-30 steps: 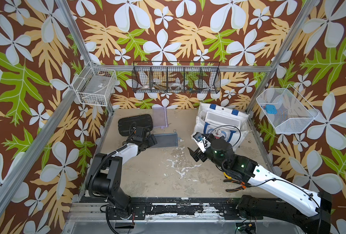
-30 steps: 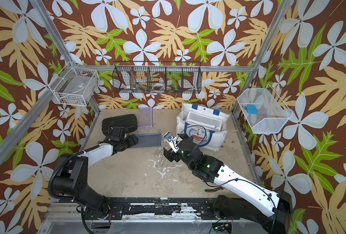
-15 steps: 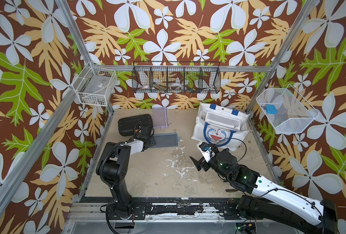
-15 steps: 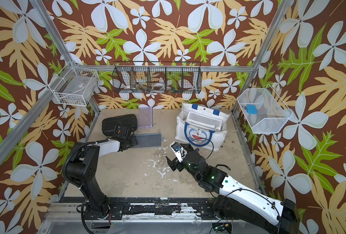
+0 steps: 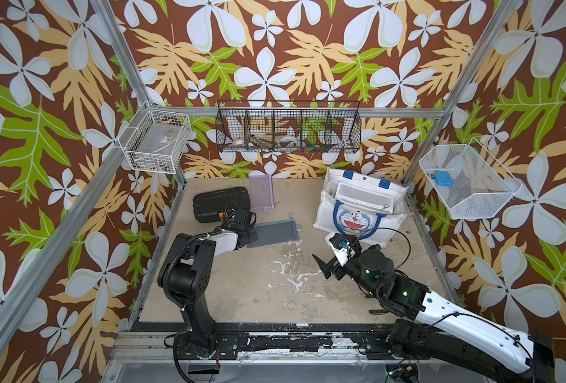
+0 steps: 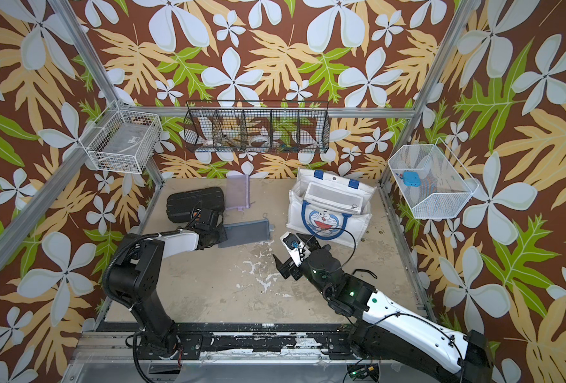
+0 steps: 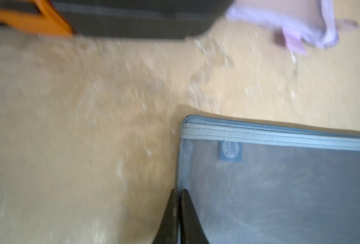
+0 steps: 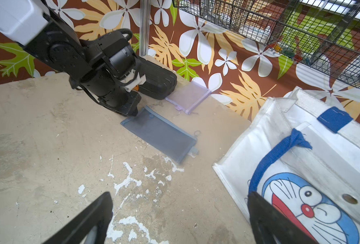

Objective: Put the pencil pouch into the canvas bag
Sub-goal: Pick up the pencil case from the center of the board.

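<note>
The pencil pouch is a flat grey-blue mesh pouch lying on the table left of centre. My left gripper is at its left end. The left wrist view shows that gripper shut, pinching the edge of the pouch. The canvas bag stands at the back right, mouth up. My right gripper hovers wide open over bare table just in front of the bag, holding nothing.
A black plastic case and a purple mesh pouch lie behind the left gripper. A white mesh pouch sits inside the bag. Wire baskets hang on the walls: white, black, white.
My left gripper has closed onto the pouch's left end and its elbow has risen. The right arm drew back from the bag toward the front, staying open.
</note>
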